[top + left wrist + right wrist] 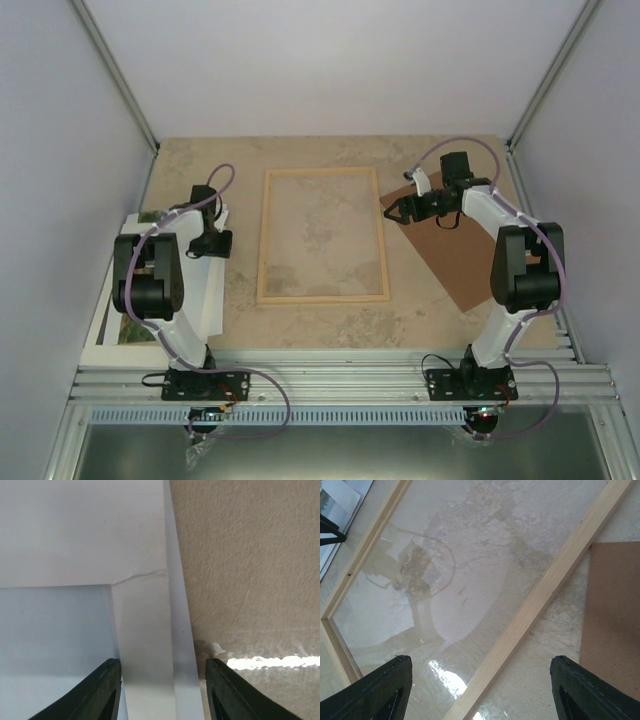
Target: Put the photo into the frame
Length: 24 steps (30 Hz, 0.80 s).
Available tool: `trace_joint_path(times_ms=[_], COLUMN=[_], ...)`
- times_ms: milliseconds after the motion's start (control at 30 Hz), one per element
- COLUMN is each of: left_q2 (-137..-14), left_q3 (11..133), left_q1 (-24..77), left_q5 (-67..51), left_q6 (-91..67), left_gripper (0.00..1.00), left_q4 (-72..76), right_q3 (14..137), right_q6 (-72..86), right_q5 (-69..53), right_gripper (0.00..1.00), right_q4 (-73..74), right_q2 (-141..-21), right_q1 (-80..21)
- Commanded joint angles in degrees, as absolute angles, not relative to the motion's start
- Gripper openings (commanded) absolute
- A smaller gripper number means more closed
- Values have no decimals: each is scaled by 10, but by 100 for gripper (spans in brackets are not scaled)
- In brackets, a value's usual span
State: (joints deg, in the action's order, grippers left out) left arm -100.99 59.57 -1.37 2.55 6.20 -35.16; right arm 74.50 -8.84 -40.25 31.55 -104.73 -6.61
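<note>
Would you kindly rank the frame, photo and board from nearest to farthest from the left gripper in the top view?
1. Photo, under the left gripper, left side.
2. Frame, centre.
3. Board, far right.

Pale wood frame (pixel 323 236) flat mid-table; white-bordered photo (pixel 209 302) at left edge

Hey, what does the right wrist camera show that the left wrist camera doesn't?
Only the right wrist: the pale wooden rectangular frame with its clear pane, and the flat brown backing board beside it. Only the left wrist: the large white-bordered photo print up close, creased near its edge, that edge between the fingers of the closing left gripper. Both: the beige mottled tabletop and each camera's own black fingers; the right gripper is open and empty.
</note>
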Motion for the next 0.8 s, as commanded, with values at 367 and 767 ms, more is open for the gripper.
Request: trace_joint_path(times_ms=[367, 767], left_q2=[-1010, -970], left_q3=[615, 626], left_q1=[-9, -10], left_q5=[13, 17], left_q6=[61, 58], left_gripper=[20, 15], left_q4=[-360, -359], right_q3=[741, 743], right_q6=[-82, -80], right_q5=[-403, -410], right_gripper=[76, 76], right_q4=[307, 306], right_q2=[-1042, -1044], right_q1=[-67, -67])
